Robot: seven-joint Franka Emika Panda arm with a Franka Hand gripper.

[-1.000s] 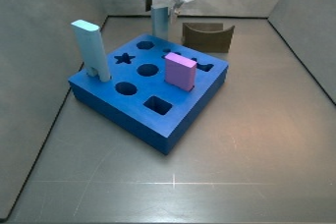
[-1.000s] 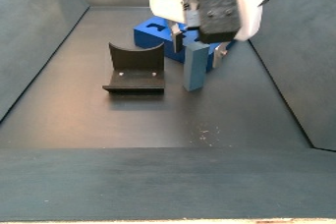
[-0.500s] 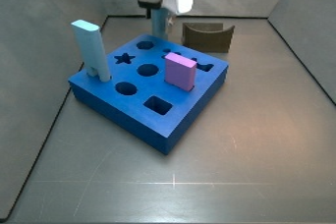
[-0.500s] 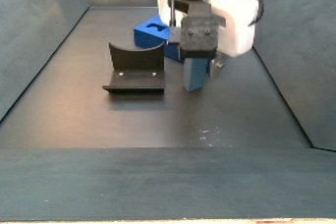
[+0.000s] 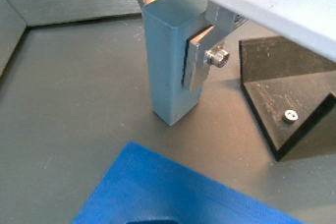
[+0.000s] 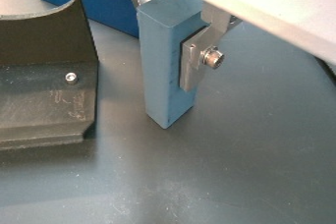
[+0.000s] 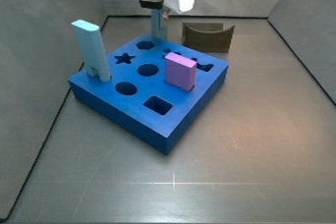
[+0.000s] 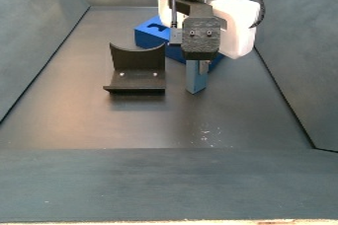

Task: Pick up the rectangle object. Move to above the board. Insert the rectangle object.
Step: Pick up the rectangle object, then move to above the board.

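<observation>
The rectangle object (image 5: 164, 71), a slim pale grey-blue bar, stands upright behind the board, beside the fixture. My gripper (image 5: 172, 51) is shut on its upper part, with one silver finger (image 5: 199, 57) flat against its side. Both wrist views show this grip, and the bar (image 6: 160, 71) has its lower end at or just above the floor. In the side views the gripper (image 7: 157, 0) holds the bar (image 7: 159, 24) behind the bright blue board (image 7: 132, 105). The bar (image 8: 197, 73) hangs below the gripper (image 8: 199, 46) next to the board (image 8: 149, 34).
A taller sky-blue bar (image 7: 89, 51) stands in the board's left edge and a pink block (image 7: 182, 72) stands in its right side. The dark fixture (image 7: 207, 36) stands right of the held bar, close by (image 6: 39, 81). Grey walls surround the floor.
The gripper has turned about its vertical axis around the bar and shifted slightly. The bar stays upright at about the same spot.
</observation>
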